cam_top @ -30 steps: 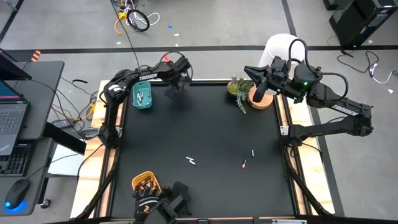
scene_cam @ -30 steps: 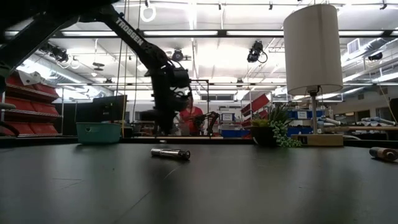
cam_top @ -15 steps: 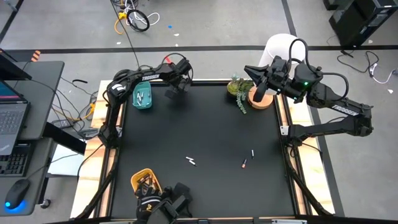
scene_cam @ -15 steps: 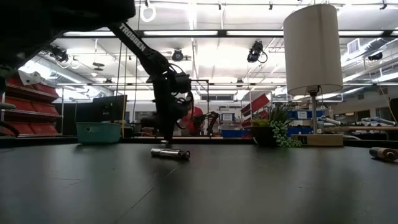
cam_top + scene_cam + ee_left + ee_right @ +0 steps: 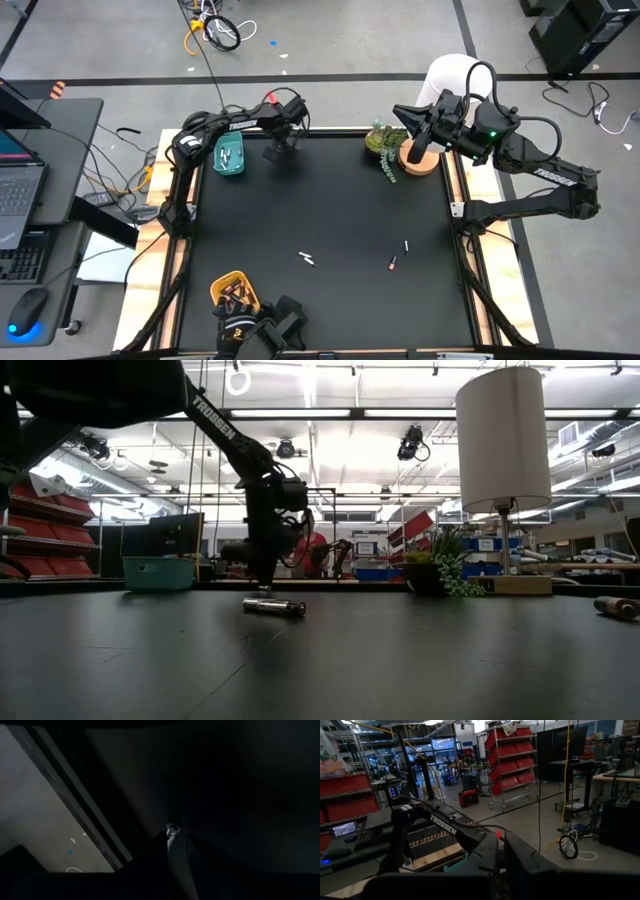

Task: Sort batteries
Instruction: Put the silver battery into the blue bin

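Note:
My left gripper (image 5: 272, 152) points steeply down over the table's far edge, just right of the teal tray (image 5: 228, 155). It is shut on a slim pale battery (image 5: 171, 836). In the low view the gripper (image 5: 265, 586) hangs low over the table's far side. Loose batteries lie on the black table: a pale one (image 5: 307, 259), another pale one (image 5: 405, 245) and a dark one with an orange end (image 5: 393, 263). The yellow tray (image 5: 232, 292) at the near edge holds dark batteries. My right gripper (image 5: 402, 112) waits, raised and level, at the far right, shut on nothing. My left gripper pinches the pale battery between its two fingers, coming at it from above and pointing steeply down. The battery lies along the fingers, and its round silvery end (image 5: 172, 827) sticks out past the fingertips toward the table. Whether that end touches the table, I cannot tell.
A lamp with a white shade (image 5: 455, 75) and a potted plant (image 5: 383, 145) stand at the far right corner, under my right arm. In the low view one battery (image 5: 275, 606) lies mid-table and another (image 5: 615, 606) at the right. The table's middle is open black surface.
My left gripper has sunk a little toward the table by its far edge and tipped slightly more downward, still shut on the battery.

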You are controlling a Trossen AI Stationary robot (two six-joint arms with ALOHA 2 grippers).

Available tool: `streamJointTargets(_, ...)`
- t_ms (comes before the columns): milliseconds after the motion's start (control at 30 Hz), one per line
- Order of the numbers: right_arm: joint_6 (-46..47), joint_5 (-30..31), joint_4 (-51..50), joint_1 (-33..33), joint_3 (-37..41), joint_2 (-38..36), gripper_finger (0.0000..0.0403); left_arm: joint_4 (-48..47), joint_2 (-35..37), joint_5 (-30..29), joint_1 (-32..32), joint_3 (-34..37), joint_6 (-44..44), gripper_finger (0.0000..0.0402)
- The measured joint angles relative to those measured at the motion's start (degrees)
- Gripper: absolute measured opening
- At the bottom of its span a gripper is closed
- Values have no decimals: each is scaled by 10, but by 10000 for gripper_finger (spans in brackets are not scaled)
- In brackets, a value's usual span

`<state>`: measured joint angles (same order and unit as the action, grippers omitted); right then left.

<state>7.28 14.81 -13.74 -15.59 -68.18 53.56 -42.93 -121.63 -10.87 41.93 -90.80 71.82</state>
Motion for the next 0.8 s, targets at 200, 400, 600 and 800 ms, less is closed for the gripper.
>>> streamJointTargets(200, 1, 0, 4, 0, 0, 0, 22, 4, -17, 0, 1, 0, 2, 85)
streamJointTargets(400, 6, 0, 4, 1, 0, -1, 22, -4, -29, -3, -1, -2, 0, 85)
streamJointTargets(600, 3, 0, 15, 1, 0, -1, 22, -5, -30, 10, -2, -1, -11, 46)
streamJointTargets(800, 5, 0, 17, 1, 0, -1, 22, 5, -31, 18, -2, 0, -13, 25)
